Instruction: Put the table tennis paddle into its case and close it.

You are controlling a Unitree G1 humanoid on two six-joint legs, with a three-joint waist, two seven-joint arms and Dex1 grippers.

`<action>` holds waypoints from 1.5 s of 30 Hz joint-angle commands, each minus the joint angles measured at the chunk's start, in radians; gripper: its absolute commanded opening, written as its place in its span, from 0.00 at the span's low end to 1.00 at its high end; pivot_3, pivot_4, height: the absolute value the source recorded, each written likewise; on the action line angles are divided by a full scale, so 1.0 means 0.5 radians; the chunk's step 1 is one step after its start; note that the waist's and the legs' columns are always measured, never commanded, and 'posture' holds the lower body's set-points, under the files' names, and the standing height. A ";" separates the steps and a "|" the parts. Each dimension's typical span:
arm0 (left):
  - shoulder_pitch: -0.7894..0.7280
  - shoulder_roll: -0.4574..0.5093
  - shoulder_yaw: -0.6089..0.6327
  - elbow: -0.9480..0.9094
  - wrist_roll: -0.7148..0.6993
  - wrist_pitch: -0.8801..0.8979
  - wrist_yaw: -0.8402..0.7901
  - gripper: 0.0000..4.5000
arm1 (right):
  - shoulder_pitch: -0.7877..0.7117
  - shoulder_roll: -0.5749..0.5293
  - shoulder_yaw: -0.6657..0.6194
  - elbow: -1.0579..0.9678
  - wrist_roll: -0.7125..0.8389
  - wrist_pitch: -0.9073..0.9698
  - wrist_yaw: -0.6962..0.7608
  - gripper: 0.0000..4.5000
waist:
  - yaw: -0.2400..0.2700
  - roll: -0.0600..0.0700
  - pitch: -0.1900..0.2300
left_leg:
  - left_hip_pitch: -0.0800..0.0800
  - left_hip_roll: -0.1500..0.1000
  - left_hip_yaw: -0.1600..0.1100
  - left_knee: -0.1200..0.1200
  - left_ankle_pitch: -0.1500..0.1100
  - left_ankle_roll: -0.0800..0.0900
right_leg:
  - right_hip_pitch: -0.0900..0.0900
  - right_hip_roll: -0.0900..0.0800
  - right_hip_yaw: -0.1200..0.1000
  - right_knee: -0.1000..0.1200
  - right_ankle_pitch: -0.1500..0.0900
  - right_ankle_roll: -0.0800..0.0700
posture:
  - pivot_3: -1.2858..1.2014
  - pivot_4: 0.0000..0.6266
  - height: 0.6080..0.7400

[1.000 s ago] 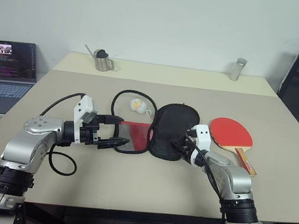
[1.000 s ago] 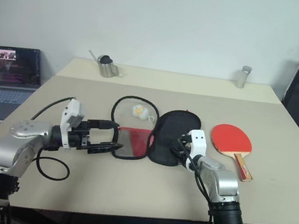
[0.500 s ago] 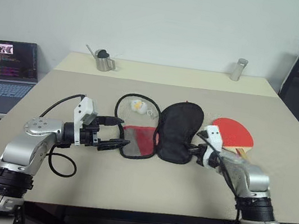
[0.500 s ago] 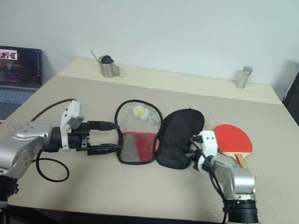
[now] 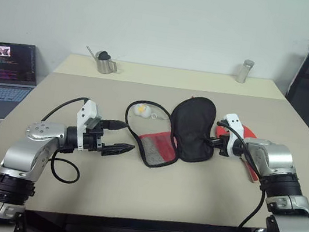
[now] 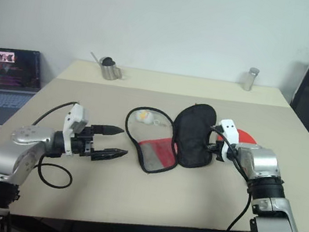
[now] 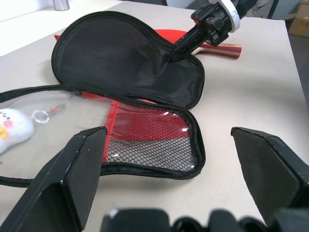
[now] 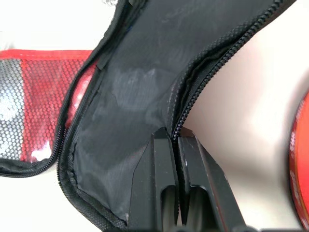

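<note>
The left gripper (image 5: 120, 137) hovers over the table's (image 5: 148, 191) near left part, its two black fingers spread wide and pointing toward the table's middle, roughly level. The left forearm reaches in from the near left edge. The right gripper (image 5: 211, 141) is pinched tight on the zipper edge of the case (image 5: 195, 128), its arm bent in from the near right edge.

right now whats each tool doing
Left tool: open, holding nothing.
Right tool: shut on the case, pinching its zipper edge.
</note>
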 commanded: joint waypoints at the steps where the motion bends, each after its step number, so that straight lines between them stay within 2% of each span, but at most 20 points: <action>1: 0.001 0.011 0.049 -0.083 -0.031 0.000 0.009 1.00 | -0.037 0.023 -0.019 -0.006 -0.015 -0.059 0.010 0.24 | 0.000 0.000 0.000 | 0.000 0.000 0.000 0.000 0.000 0.000 | 0.000 0.000 0.000 0.000 0.000 0.000 | 0.52 0.24 1.00; 7: 0.004 0.011 0.046 -0.092 -0.034 0.000 0.015 1.00 | -0.038 -0.044 -0.020 -0.010 -0.125 -0.238 -0.018 0.69 | 0.000 0.000 0.000 | 0.000 0.000 0.000 0.000 0.000 0.000 | 0.000 0.000 0.000 0.001 0.000 0.000 | 0.52 0.24 1.00; 12: -0.004 0.009 0.039 -0.083 -0.038 -0.002 0.003 1.00 | -0.060 -0.222 -0.169 -0.063 -0.110 -0.282 -0.014 0.69 | 0.007 0.000 0.000 | 0.000 0.000 0.001 0.000 0.000 0.000 | 0.000 -0.001 0.000 -0.001 0.000 0.000 | 0.52 0.24 1.00; 18: -0.049 -0.010 0.025 -0.107 -0.062 0.008 -0.004 1.00 | 0.169 -0.368 -0.358 -0.371 -0.016 -0.123 -0.051 0.69 | 0.007 -0.001 0.000 | 0.000 0.000 0.000 0.000 0.000 0.000 | 0.000 -0.001 0.000 -0.001 0.000 0.000 | 0.52 0.24 1.00; 21: -0.105 -0.022 0.001 -0.131 -0.070 0.023 -0.018 1.00 | 0.387 -0.382 -0.457 -0.589 -0.008 -0.012 -0.160 0.82 | 0.008 -0.001 0.000 | 0.000 0.000 0.000 0.000 0.000 0.000 | 0.001 0.000 0.000 0.000 0.000 0.000 | 0.52 0.24 1.00; 23: -0.154 -0.028 -0.019 -0.176 -0.101 0.082 -0.034 1.00 | 0.527 -0.363 -0.543 -0.716 0.020 0.089 -0.247 0.97 | 0.010 -0.001 0.000 | 0.000 0.000 0.001 0.001 0.000 0.000 | 0.001 -0.001 0.000 0.000 0.000 0.000 | 0.52 0.24 1.00; 28: -0.243 -0.039 -0.073 -0.195 -0.079 0.091 -0.079 1.00 | 0.736 -0.303 -0.696 -0.824 0.021 0.124 -0.448 0.97 | 0.010 -0.001 -0.001 | 0.000 -0.001 0.002 0.002 0.000 0.000 | 0.001 -0.001 0.000 0.000 0.000 0.000 | 0.52 0.24 1.00; 33: -0.282 -0.044 -0.110 -0.144 -0.045 0.057 -0.115 1.00 | 0.812 -0.304 -0.697 -0.764 0.002 0.051 -0.494 0.97 | 0.003 -0.001 0.000 | 0.001 -0.002 0.002 0.001 0.000 0.000 | 0.001 0.001 0.001 0.001 0.000 0.000 | 0.52 0.24 1.00; 45: -0.289 -0.038 -0.116 -0.099 -0.002 0.013 -0.138 1.00 | 0.574 -0.304 -0.437 -0.261 -0.076 -0.166 -0.349 0.97 | 0.001 -0.001 -0.001 | 0.001 -0.003 0.003 0.002 0.000 0.000 | 0.001 0.002 0.002 0.000 0.000 0.000 | 0.52 0.24 1.00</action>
